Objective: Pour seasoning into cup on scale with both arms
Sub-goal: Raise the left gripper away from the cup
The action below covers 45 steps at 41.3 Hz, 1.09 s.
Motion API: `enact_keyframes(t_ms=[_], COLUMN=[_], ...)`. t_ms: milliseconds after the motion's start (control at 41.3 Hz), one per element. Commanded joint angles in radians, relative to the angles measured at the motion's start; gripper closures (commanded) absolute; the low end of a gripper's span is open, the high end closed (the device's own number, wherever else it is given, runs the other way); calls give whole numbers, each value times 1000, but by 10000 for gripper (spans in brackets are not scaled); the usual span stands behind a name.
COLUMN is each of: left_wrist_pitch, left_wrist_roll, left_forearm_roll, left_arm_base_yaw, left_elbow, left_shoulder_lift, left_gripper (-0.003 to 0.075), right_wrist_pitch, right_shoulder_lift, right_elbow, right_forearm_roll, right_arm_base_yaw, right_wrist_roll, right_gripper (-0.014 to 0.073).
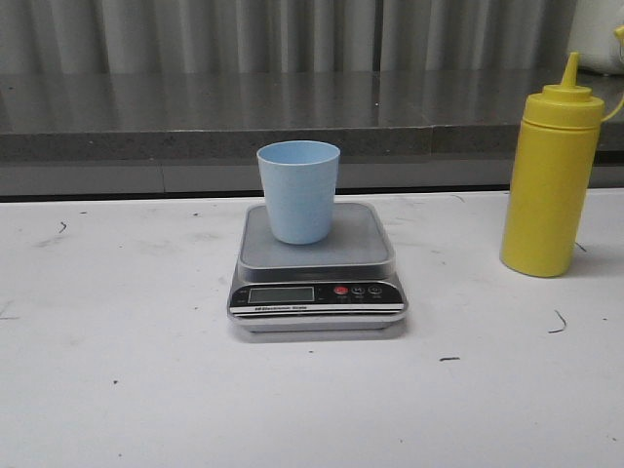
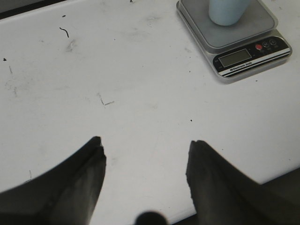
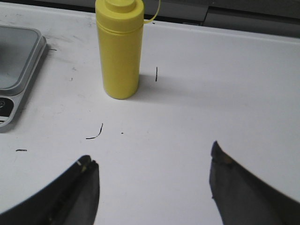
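The pale blue cup (image 1: 298,191) stands upright on the grey platform of the silver scale (image 1: 317,292) at the table's middle. The yellow seasoning bottle (image 1: 550,180) stands upright to the right of the scale, capped. Neither arm shows in the front view. In the left wrist view my left gripper (image 2: 146,141) is open and empty over bare table, well short of the scale (image 2: 248,56) and the cup (image 2: 227,10). In the right wrist view my right gripper (image 3: 151,157) is open and empty, short of the bottle (image 3: 119,47), with the scale's edge (image 3: 18,89) off to one side.
The white table (image 1: 117,370) carries small dark scuff marks. A grey ledge (image 1: 195,127) and corrugated wall run along the back, just behind the scale and bottle.
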<state>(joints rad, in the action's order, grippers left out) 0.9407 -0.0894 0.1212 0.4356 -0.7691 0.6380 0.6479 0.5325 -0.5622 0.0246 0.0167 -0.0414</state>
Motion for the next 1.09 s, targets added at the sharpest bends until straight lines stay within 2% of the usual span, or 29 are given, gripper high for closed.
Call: enact_keyframes(t_ms=[0,411,629,726,822,1064], left_wrist_pitch=[-65,-65,-65,-65,-65,-65], left_wrist_roll=[-1,-1,-1,-1,-1,-1], left_forearm_roll=[6,6,6,6,6,6], left_arm_base_yaw=[-2,-2,-2,-2,-2,-2], left_elbow=[-6,-6,-6,-6,-6,-6], left_shoulder_lift=[-35,-44,-44,-44,-44,-44], left_gripper=[333,333,333,333,333,333], right_wrist_pitch=[-63,-73,-214,-237,-262,-341], right_shoulder_lift=[8,8,34,76,133,296], right_elbow=[-31,-31,-31,-31,-31,-20], right_forearm_roll=[11,0,-53,-72,-93,-194], right_arm_base_yaw=[-5,-5,-5,-5,-5,-4], right_wrist_roll=[-7,-7,-7,-7,-7,-7], right_gripper=[78,78,74,34,-64,-55])
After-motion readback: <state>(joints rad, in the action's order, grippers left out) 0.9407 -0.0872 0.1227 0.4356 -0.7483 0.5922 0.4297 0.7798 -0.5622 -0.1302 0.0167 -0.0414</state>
